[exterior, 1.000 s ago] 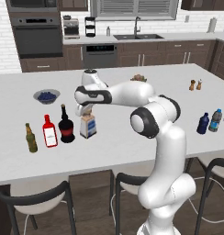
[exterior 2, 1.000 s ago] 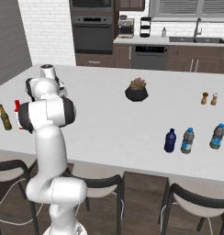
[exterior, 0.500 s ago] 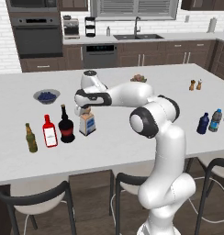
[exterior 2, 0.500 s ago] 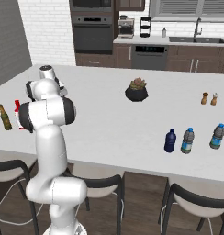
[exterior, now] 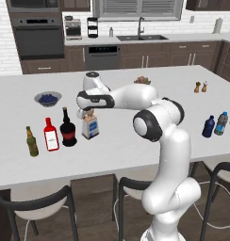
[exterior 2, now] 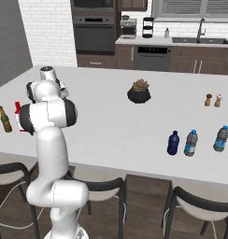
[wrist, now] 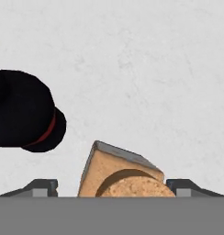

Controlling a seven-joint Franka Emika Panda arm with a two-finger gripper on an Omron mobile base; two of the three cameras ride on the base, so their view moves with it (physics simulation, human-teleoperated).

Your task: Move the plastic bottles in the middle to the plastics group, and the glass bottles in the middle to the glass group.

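Observation:
The pale squarish bottle [exterior: 90,127] with its tan ball stopper [wrist: 134,186] stands on the counter directly under my gripper [exterior: 86,114]. The gripper [wrist: 114,187] is open, one fingertip [wrist: 40,187] far left of the stopper and the other close on its right. The squat black bottle [exterior: 68,130] [wrist: 24,114] stands just left of it, beside the red bottle [exterior: 51,135] and the olive-brown bottle [exterior: 31,141] [exterior 2: 4,120]. At the far right the navy bottle [exterior: 209,127] [exterior 2: 173,143] stands next to two blue-capped bottles [exterior: 221,123] [exterior 2: 191,143].
A bowl of blueberries [exterior: 47,98] sits behind the glass bottles. A potted plant [exterior 2: 139,91] stands mid-counter, and salt and pepper shakers [exterior 2: 213,100] are at the back right. Stools [exterior: 39,209] line the counter's front edge.

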